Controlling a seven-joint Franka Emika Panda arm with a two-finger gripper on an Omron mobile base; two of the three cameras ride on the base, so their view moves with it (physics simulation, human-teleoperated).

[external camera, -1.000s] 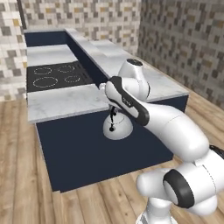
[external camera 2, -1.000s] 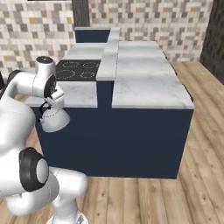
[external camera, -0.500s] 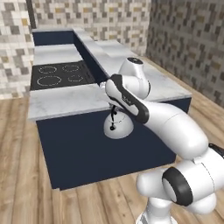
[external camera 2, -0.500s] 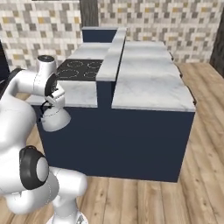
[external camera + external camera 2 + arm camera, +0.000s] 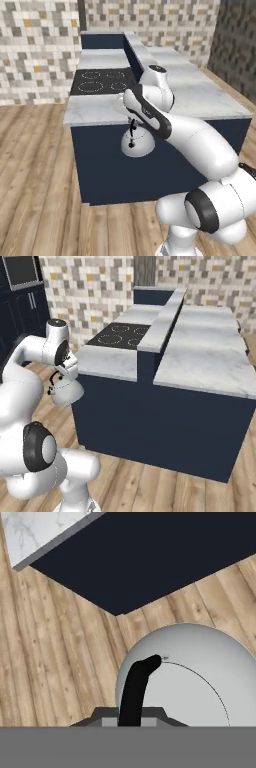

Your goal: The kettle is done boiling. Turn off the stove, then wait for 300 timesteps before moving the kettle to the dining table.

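Carried in mid-air off the end of the kitchen island: the kettle (image 5: 136, 142), a squat silver dome hanging by its thin black arched handle (image 5: 136, 687) from the gripper (image 5: 133, 121), fingers pinched tight on that handle. Suspended clear of every surface, in front of the island's dark navy end panel (image 5: 105, 160) and just below the edge of the marble counter (image 5: 95, 109), with plank floor (image 5: 60, 652) directly underneath in the hand view. Seen from the right base view as well, dangling beside the near corner of the counter (image 5: 107, 362), kettle (image 5: 65, 392) directly under the hand (image 5: 61, 374). Left behind on the counter top: the stove (image 5: 102, 81), black glass with four white rings, bare of any pot. Ahead and to the robot's right, across the raised navy ledge (image 5: 162, 326): the dining table (image 5: 210, 356), a long pale marble slab set lower than the ledge in the right base view, well apart from the kettle. Judged from this layout, a lift above slab height and a carry rightward around or over the counter corner needed before any set-down. Contents of the kettle not visible; lid closed, body upright.
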